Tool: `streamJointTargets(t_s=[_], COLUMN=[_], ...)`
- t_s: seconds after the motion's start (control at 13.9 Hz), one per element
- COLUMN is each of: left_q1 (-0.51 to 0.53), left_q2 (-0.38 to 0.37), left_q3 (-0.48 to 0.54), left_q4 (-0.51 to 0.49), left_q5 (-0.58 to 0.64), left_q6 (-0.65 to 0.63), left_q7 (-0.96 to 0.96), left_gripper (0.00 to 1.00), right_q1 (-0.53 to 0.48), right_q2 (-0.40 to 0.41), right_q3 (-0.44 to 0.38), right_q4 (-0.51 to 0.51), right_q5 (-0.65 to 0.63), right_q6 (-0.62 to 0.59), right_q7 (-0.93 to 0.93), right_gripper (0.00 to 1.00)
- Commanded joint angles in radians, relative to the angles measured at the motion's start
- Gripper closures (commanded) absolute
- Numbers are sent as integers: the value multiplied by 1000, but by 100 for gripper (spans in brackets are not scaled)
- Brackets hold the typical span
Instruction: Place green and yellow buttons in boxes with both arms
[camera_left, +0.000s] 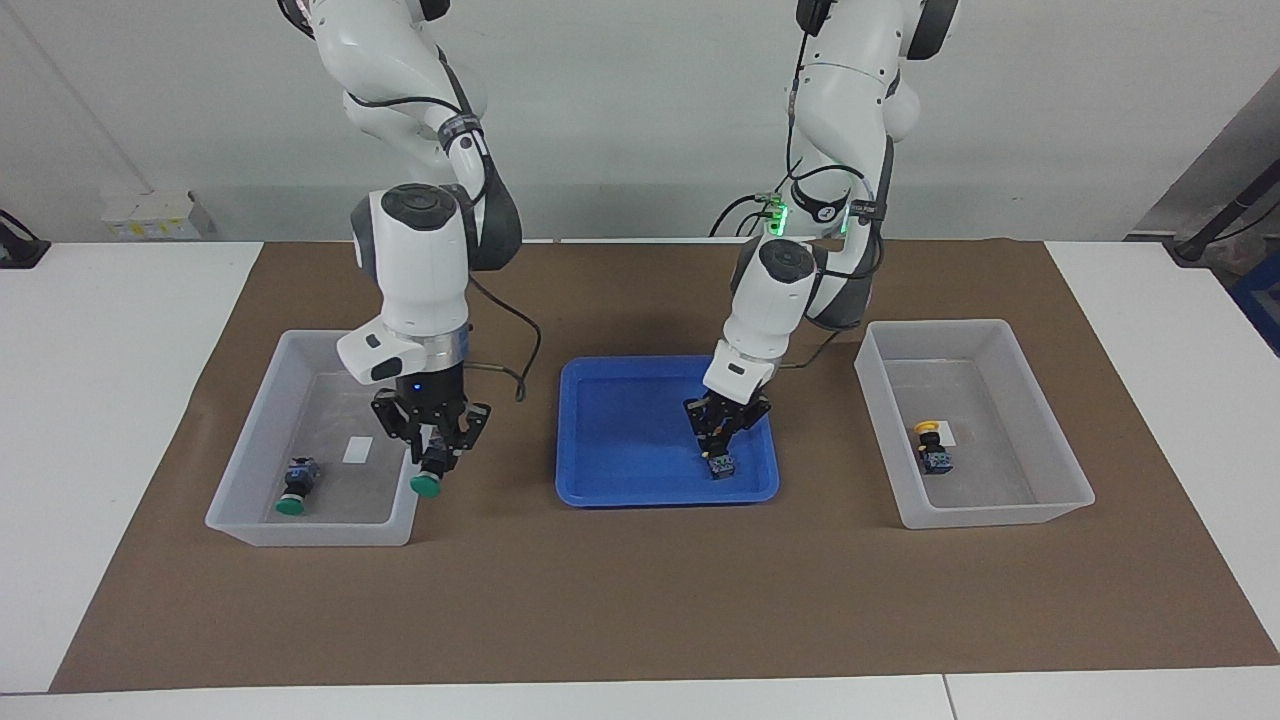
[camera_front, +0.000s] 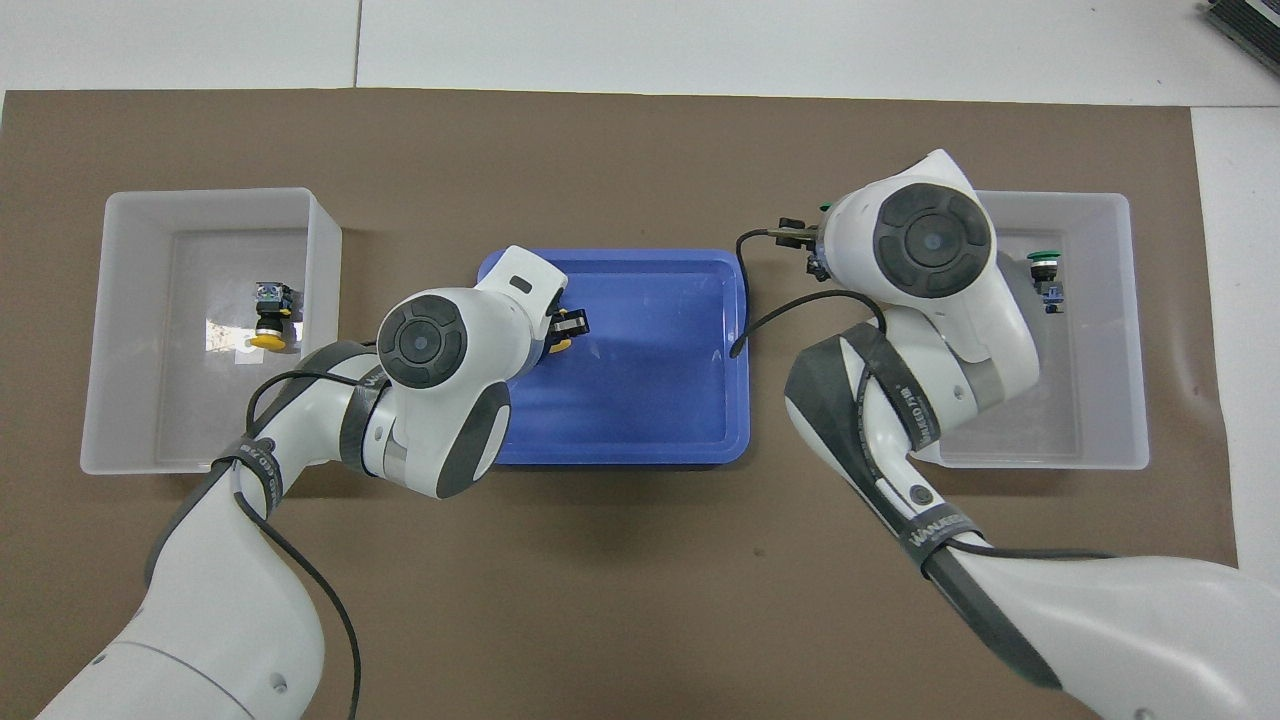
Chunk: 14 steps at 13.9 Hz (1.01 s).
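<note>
White table wearing brown mat, grey wall backing it. Right gripper gripping green button over box. Left gripper clenching yellow button in blue tray.

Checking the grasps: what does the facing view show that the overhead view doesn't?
Facing only: the right gripper shut on a green button over a box; overhead, its wrist covers that grip. Overhead only: the cap of the yellow button that the left gripper holds in the blue tray. Both: the tray, a loose green button in that box, a loose yellow button in the other box.
</note>
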Motion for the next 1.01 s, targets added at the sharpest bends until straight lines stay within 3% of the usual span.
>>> streamJointTargets(t_s=[0.0,0.22,0.43,0.58,0.94], left_q1=[0,61,153,211,401], left_q2=[-57,-124,-184,-187,-192], left_q3=[20,24,24,23,23], left_q4=[59,92,99,133,124], left_q5=[-16,-10,33,36,38], left_q6=[-154,-277,-357,-406,-426], left_q7=[-4,8,42,109,426], left_gripper=[100,100,100,100,100], right_q1=[-55,-97,-168,-208,-256], right_q2=[-55,-63,-64,-52,28], right_q3=[14,14,14,14,14], right_q4=[-74,-90,-107,-122,-122], right_q5=[-8,-7,80,159,170], right_q6=[2,-2,-6,22,128], right_q7=[-90,-184,-343,-422,-494], right_gripper=[100,100,100,100,100])
